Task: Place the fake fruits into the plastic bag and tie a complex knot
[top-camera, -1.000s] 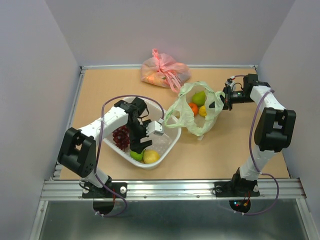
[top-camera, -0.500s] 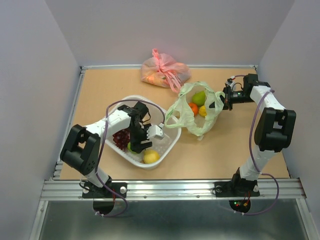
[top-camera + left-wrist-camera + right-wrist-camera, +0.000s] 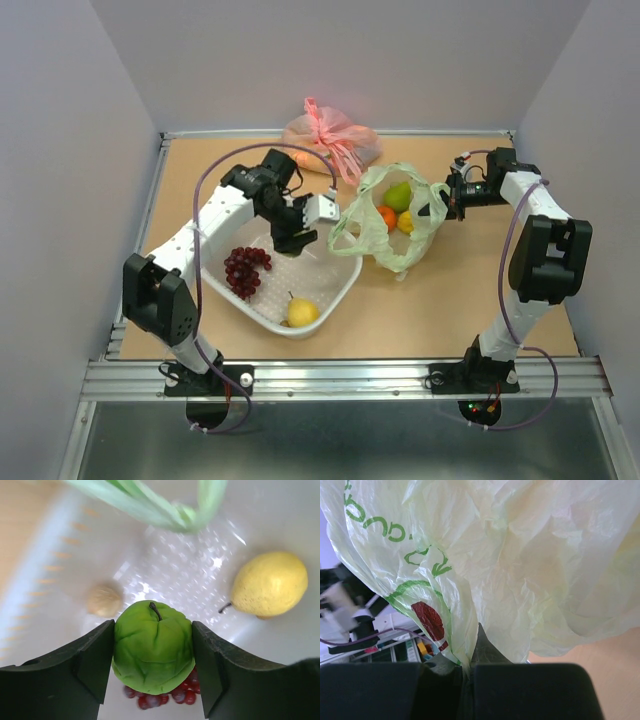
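Note:
My left gripper (image 3: 296, 240) is shut on a green round fruit (image 3: 153, 646) and holds it above the far side of the white basket (image 3: 340, 290). In the basket lie the dark red grape bunch (image 3: 244, 270) and the yellow pear (image 3: 301, 312), which also shows in the left wrist view (image 3: 270, 584). The pale green plastic bag (image 3: 390, 245) stands open to the right of the basket, with a green pear (image 3: 399, 195), an orange (image 3: 387, 216) and a yellow fruit (image 3: 405, 222) inside. My right gripper (image 3: 445, 203) is shut on the bag's right edge (image 3: 465, 650). No knot is visible in the pale green bag.
A pink tied bag (image 3: 330, 142) lies at the back of the table. Grey walls enclose the table on three sides. A small beige round object (image 3: 104, 600) shows on the basket floor.
My left gripper has risen out of the basket with the green fruit and moved back toward the bag. The right arm has not moved.

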`<state>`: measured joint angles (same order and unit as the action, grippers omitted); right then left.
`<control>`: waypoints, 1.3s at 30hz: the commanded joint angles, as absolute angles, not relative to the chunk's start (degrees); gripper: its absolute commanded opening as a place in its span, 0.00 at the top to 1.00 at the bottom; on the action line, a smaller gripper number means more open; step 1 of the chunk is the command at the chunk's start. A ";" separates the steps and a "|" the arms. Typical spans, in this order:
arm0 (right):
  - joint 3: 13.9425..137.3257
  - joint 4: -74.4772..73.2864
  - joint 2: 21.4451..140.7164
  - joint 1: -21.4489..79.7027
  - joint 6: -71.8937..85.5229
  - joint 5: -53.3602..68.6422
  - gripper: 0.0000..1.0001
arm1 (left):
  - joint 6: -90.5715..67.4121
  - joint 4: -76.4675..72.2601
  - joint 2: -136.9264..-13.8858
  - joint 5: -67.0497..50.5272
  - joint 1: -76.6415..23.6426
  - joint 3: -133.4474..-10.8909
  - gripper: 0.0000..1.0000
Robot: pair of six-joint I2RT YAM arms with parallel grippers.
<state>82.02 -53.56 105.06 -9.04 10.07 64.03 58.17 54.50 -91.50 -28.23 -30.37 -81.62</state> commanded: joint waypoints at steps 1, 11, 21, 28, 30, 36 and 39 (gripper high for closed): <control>84.38 -53.79 104.50 -9.49 9.32 64.60 0.99 | 56.70 59.85 -91.40 -38.12 -30.32 -95.51 0.64; 84.90 -53.88 105.03 -9.49 10.02 65.92 1.00 | 41.14 42.91 -103.88 -43.07 -41.47 -117.07 0.64; 85.26 -54.93 104.41 -9.75 10.11 66.80 1.00 | 34.02 23.67 -118.20 -31.76 -45.88 -118.47 0.61; 85.34 -55.02 104.68 -9.76 10.02 66.62 1.00 | 33.83 17.84 -121.21 -19.78 -45.70 -120.15 0.11; 85.43 -55.02 104.76 -9.76 10.02 66.45 1.00 | 35.68 18.54 -118.50 -22.57 -45.35 -119.45 0.01; 85.87 -55.02 105.47 -9.76 9.49 65.92 1.00 | 33.23 20.65 -105.93 -43.37 -41.85 -109.37 0.01; 86.22 -55.19 105.56 -9.76 9.23 65.65 1.00 | 33.05 22.05 -96.99 -50.60 -36.59 -101.03 0.01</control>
